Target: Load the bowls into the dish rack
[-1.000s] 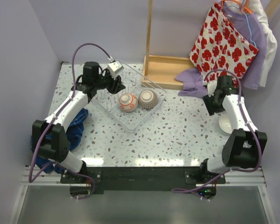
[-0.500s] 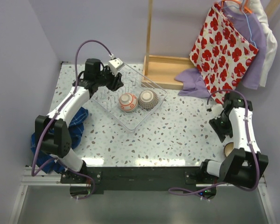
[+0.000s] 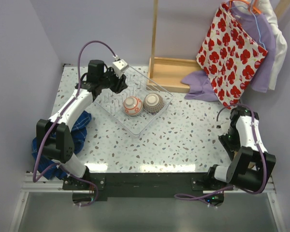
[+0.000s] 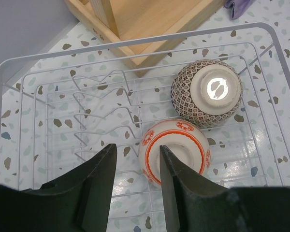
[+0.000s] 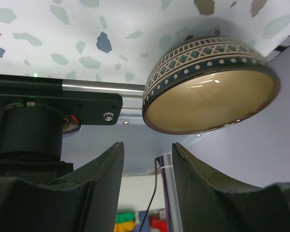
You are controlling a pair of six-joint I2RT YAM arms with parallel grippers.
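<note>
The red-patterned bowl (image 4: pixel 183 145) and net-patterned bowl (image 4: pixel 206 93) are set rim-down in the dish rack (image 4: pixel 135 42) under the empty, parted left gripper (image 4: pixel 135 179). The right gripper (image 5: pixel 147 179), likewise parted and empty, is lined up for a lattice-banded bowl (image 5: pixel 210 92).

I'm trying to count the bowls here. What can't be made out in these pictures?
Top view: the right arm covers part of the right gripper and most, if not all, of the patterned bowl near it.
Left wrist view: a finger of the left gripper hides part of the orange bowl.
Both rack views: the orange bowl and net-patterned bowl sit upside down in the dish rack, insides unseen.
</note>
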